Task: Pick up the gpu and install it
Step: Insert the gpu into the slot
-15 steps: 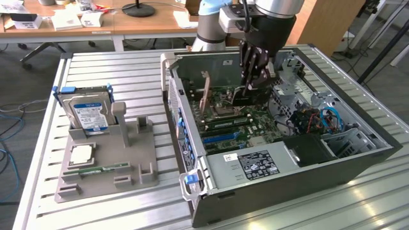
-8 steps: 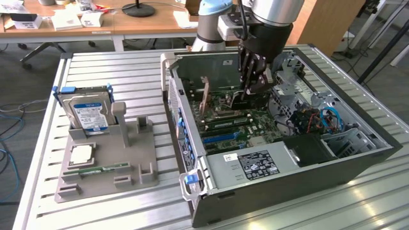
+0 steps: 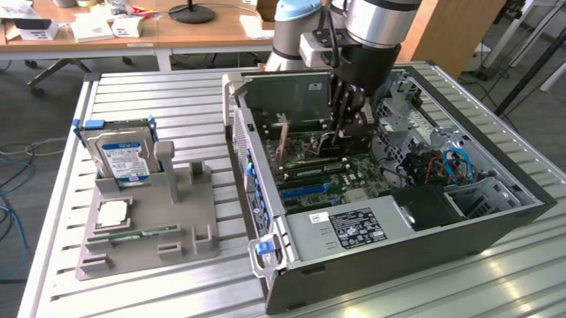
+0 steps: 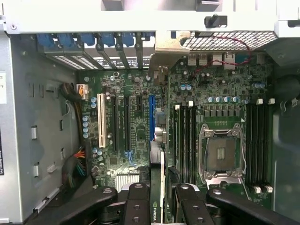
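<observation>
My gripper (image 3: 348, 126) reaches down into the open computer case (image 3: 265, 199), above the motherboard. In the wrist view the gripper (image 4: 157, 208) is shut on the gpu (image 4: 159, 180), a thin card seen edge-on between the two black fingers (image 4: 136, 206). The card's silver bracket end (image 4: 164, 51) points toward the case's rear slot openings. It hangs just beside the blue expansion slot (image 4: 151, 117) and roughly parallel to it. I cannot tell whether its lower edge touches the board.
White and black expansion slots (image 4: 114, 122) lie beside the blue one, with the bare CPU socket (image 4: 221, 150) and RAM slots on the other side. On the exterior view's left, a grey holder (image 3: 146, 232) carries a blue-labelled hard drive (image 3: 124, 156), a CPU (image 3: 113, 213) and a RAM stick (image 3: 132, 233).
</observation>
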`<state>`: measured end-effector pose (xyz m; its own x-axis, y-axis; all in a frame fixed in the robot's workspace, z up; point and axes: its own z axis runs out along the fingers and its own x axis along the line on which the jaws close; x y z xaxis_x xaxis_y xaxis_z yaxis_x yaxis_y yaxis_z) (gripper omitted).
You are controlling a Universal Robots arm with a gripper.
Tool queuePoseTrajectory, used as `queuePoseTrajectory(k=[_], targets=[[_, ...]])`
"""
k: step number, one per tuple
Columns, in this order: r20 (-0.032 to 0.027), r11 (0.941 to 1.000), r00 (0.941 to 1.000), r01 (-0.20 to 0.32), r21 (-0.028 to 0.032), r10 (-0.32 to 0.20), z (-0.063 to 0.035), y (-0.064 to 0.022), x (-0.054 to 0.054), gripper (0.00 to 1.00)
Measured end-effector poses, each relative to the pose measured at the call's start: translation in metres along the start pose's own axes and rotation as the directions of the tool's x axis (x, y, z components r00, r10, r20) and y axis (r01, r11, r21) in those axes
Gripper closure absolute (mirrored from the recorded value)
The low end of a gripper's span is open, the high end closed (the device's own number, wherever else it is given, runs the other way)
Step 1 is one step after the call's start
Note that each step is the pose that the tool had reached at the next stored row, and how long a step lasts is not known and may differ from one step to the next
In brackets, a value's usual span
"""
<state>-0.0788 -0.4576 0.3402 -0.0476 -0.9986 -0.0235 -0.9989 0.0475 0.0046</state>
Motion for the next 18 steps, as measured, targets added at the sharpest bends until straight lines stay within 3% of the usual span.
queuePoseTrajectory(k=[8, 18], targets=[[0.0003, 1.0000, 1.0000, 0.000, 0.0001, 0.000, 0.0045, 0.0000, 0.000, 0.74], [0.0000, 1.0000, 1.0000, 0.000, 0.0000, 0.000, 0.0195, 0.0003, 0.000, 0.74]])
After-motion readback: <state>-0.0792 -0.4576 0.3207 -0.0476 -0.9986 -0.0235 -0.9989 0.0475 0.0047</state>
